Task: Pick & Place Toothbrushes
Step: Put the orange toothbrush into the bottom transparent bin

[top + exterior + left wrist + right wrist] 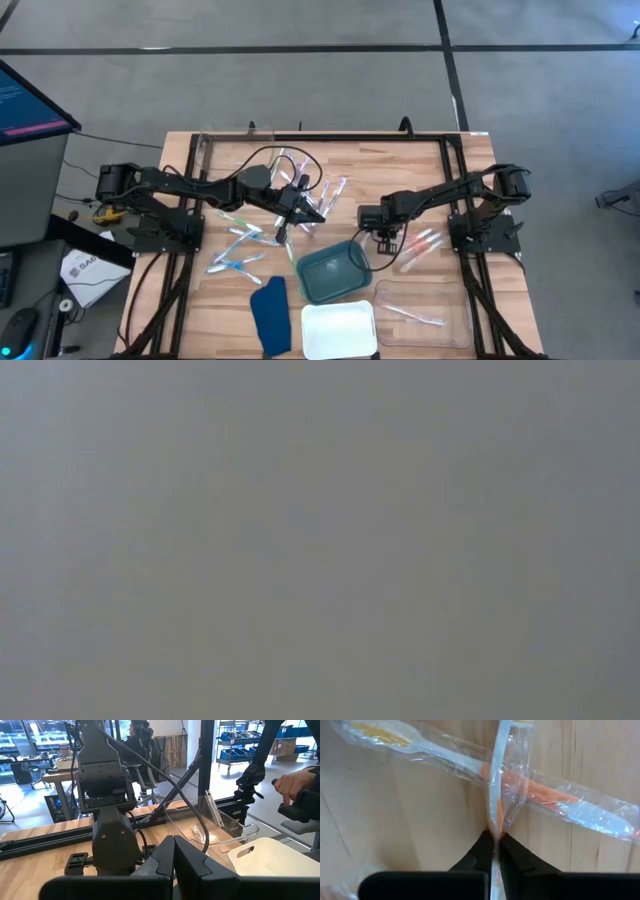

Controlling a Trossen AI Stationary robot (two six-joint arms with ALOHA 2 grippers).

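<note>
Toothbrushes [240, 250] mostly still loose on the worktop [400, 165]; a couple in the clear tray [455, 315]. Right gripper [493, 839] jaws pinched on one wrapped brush [496, 780], left gripper [173, 851] shut, empty.

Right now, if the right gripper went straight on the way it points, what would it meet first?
The right gripper points down at the wooden table, jaws shut on a wrapped toothbrush. Straight ahead that toothbrush lies across a second wrapped toothbrush; it would probably press into those, then the tabletop. Depth is unclear.
</note>
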